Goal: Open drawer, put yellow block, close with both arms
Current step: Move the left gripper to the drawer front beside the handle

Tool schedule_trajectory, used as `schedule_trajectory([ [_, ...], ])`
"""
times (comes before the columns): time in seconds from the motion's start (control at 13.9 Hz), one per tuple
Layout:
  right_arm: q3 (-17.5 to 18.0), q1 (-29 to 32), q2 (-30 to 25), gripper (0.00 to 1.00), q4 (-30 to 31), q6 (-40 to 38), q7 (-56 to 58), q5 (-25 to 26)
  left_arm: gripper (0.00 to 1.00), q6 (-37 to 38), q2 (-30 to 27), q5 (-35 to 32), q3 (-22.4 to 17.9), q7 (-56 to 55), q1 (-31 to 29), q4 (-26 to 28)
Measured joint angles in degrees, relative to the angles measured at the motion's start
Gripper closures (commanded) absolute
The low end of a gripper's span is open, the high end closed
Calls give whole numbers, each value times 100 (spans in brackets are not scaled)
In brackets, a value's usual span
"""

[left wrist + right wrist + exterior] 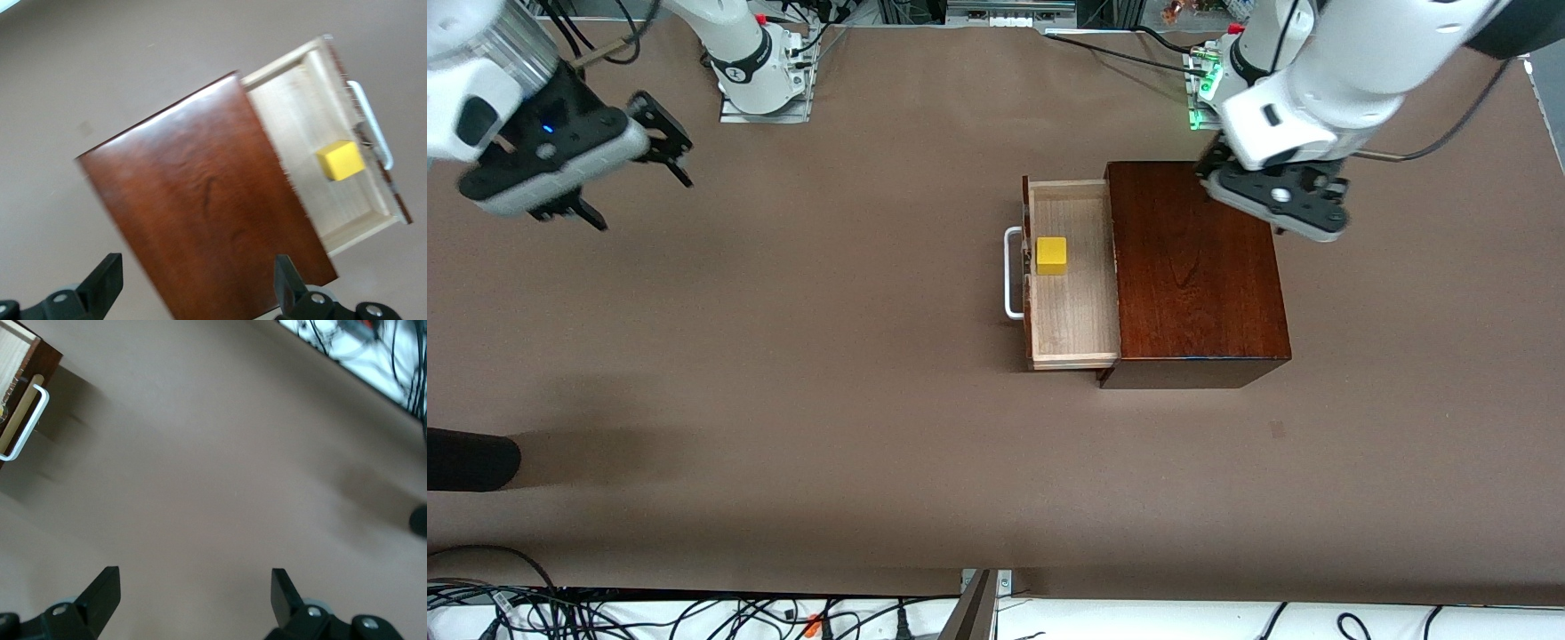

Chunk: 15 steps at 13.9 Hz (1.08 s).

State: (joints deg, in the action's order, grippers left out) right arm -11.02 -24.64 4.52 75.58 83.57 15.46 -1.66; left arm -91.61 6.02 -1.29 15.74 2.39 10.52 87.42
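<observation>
Pale-wood drawer (1074, 302) stands pulled out of its glossy mahogany box (1196, 267), the small yellow block (1051, 255) sitting inside near the white bar handle (1011, 273). Left end effector (1272, 209) hovers over the box with fingers spread, while the right end effector (627, 173) hangs open above bare brown worktop (783, 400).

No readable text, labels, brands or numbers anywhere. Right arm's base (751, 62), upper left of the front view, carries a small dark marking on its collar, too small to read. Wooden box (1196, 267), drawer (1072, 276), yellow block (1051, 255): all plain, no print. Brown table (783, 373): unmarked. Wrist views: nothing legible either.
</observation>
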Motion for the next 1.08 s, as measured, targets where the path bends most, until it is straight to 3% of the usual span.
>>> schedule_trajectory([
  [0.22,49,511,-491,0,792,61,-223,-2,0,-293,182,-1,626,187,13,-2],
  [0.5,380,1012,-515,0,1231,180,-1351,-5,0,-707,712,-2,1269,1396,82,3],
  [0.72,413,1041,-463,0,1283,308,-1536,-1,0,-1160,1127,-126,1354,2263,501,3],
  [1.08,416,1060,-426,0,1251,530,-1536,-2,0,-1520,1946,-1411,1371,2892,1467,-112],
])
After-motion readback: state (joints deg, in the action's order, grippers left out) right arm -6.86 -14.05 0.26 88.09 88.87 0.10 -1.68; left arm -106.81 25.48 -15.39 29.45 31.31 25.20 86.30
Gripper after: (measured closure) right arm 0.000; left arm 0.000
